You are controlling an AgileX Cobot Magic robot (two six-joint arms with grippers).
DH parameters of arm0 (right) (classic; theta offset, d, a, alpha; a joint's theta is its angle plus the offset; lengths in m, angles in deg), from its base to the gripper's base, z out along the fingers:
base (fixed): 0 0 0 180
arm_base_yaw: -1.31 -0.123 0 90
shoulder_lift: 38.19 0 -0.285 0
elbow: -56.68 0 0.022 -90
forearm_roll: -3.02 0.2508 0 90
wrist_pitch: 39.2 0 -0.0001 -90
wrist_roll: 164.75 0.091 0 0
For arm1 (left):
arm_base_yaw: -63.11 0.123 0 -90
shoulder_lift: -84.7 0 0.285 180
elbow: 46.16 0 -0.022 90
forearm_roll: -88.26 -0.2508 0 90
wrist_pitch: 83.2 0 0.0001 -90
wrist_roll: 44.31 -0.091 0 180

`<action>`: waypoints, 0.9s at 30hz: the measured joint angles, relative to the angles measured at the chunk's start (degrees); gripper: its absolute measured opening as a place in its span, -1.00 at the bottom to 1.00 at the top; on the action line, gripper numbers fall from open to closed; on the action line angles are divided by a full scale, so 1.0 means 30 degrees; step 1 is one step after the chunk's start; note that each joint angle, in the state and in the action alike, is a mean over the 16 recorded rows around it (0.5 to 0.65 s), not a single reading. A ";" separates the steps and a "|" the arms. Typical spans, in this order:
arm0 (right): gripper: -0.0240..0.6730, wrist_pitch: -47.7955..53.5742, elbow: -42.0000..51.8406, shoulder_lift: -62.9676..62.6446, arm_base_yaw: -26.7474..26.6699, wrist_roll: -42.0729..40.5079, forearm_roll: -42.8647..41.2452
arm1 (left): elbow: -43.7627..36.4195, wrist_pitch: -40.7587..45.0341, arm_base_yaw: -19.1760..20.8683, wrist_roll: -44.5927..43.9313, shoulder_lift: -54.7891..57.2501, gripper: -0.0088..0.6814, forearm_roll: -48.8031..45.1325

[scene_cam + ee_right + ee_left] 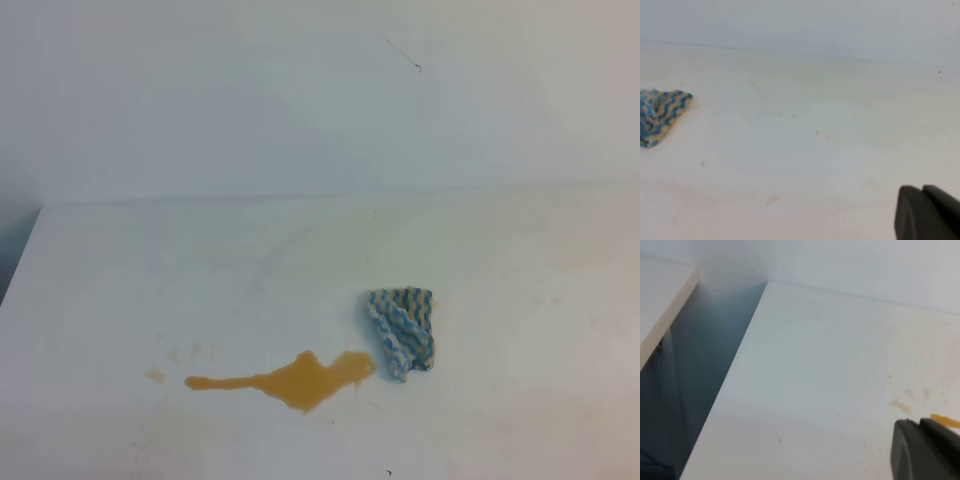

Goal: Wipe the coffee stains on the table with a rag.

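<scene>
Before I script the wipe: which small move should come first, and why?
Probably send the right gripper, its jaws shut, left toward the rag, opening on the way. The rag lies free on the table beside the coffee stains, and nothing holds it yet.

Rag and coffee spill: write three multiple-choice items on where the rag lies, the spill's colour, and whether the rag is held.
1. In the exterior high view, the rag lies
A. right of the puddle
B. left of the puddle
C. on top of the puddle

2. The coffee stains look
A. green
B. orange-brown
C. black

3. The rag is
A. held by the left jaws
B. held by the right jaws
C. lying free on the table

Answers: A, it sits by the puddle's right end; B, amber liquid on white; C, no arm is near it.
</scene>
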 joint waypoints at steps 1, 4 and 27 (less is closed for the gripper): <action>-0.94 -0.0031 0.0000 0.0000 0.0000 0.0000 0.0000 | 0.0000 0.0000 0.0000 0.0000 0.0000 -0.97 0.0000; -0.94 -0.0318 0.0000 0.0000 0.0000 0.0000 0.0028 | 0.0000 0.0000 0.0000 0.0000 0.0000 -0.97 -0.0005; -0.94 -1.2616 0.0034 0.0000 0.0000 -0.0319 0.1768 | 0.0052 -0.0013 -0.0001 0.0000 -0.0001 -0.97 -0.0007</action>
